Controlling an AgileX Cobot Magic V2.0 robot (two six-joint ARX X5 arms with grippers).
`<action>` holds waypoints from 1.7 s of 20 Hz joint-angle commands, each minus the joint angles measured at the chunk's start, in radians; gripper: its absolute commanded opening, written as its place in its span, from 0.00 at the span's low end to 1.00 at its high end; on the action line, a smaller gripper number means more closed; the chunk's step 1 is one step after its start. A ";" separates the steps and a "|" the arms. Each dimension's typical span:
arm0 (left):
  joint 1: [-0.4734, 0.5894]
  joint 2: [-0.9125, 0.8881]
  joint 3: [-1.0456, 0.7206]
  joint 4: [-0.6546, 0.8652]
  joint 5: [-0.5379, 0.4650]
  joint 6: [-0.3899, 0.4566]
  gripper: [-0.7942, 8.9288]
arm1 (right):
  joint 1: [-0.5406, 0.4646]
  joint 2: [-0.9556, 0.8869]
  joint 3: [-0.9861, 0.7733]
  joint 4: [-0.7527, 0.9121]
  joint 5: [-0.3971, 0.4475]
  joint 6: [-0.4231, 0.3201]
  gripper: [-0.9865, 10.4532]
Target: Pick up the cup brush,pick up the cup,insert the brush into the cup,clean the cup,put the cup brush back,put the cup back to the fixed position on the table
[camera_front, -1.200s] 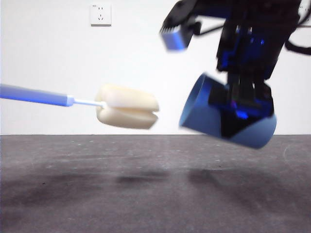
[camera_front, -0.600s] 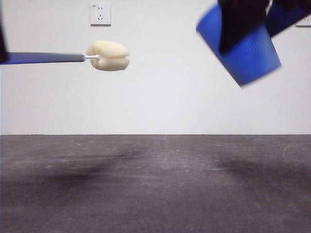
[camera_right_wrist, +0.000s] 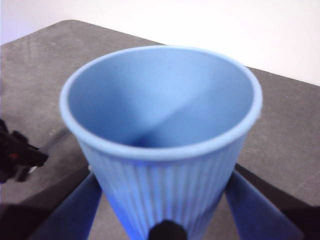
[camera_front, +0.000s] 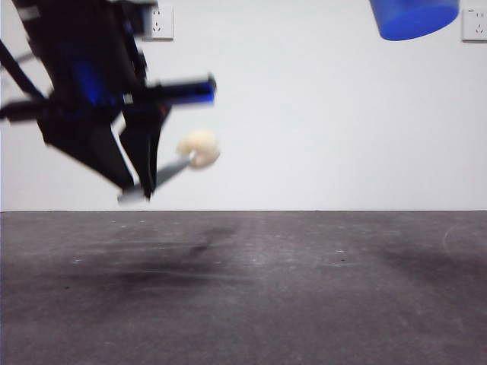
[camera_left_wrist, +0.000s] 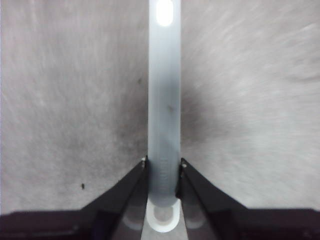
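Note:
My left gripper point(camera_front: 142, 182) hangs above the table point(camera_front: 243, 289) at the left and is shut on the cup brush's grey handle point(camera_front: 163, 176). The cream sponge head point(camera_front: 199, 148) points up and to the right. In the left wrist view the handle point(camera_left_wrist: 164, 100) runs straight out from between the jaws of the left gripper point(camera_left_wrist: 163, 172). My right gripper point(camera_right_wrist: 162, 212) is shut on the blue ribbed cup point(camera_right_wrist: 160, 135), with its mouth open towards the camera. In the front view only the cup's base point(camera_front: 415, 17) shows, at the top right edge.
A wall socket point(camera_front: 161, 23) sits on the white wall behind the left arm. The dark table top point(camera_left_wrist: 60, 100) lies below the brush. The left arm's black parts point(camera_right_wrist: 15, 155) show at the edge of the right wrist view.
The left arm has swung into the front view, and the brush has turned from level to tilted and dropped lower. The cup has risen to the top right edge.

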 commanded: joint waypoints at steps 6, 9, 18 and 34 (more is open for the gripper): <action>0.103 0.170 -0.003 0.110 0.077 -0.062 0.07 | 0.002 -0.052 0.005 -0.050 -0.002 0.021 0.07; 0.114 0.187 -0.003 0.140 0.076 -0.036 0.07 | 0.002 -0.053 0.005 -0.053 -0.002 0.031 0.07; 0.114 0.241 -0.003 0.148 0.098 0.023 0.07 | 0.003 -0.052 0.005 -0.053 -0.028 0.073 0.07; 0.109 0.299 -0.003 0.102 0.175 0.035 0.60 | 0.002 -0.022 0.004 -0.055 -0.052 0.098 0.07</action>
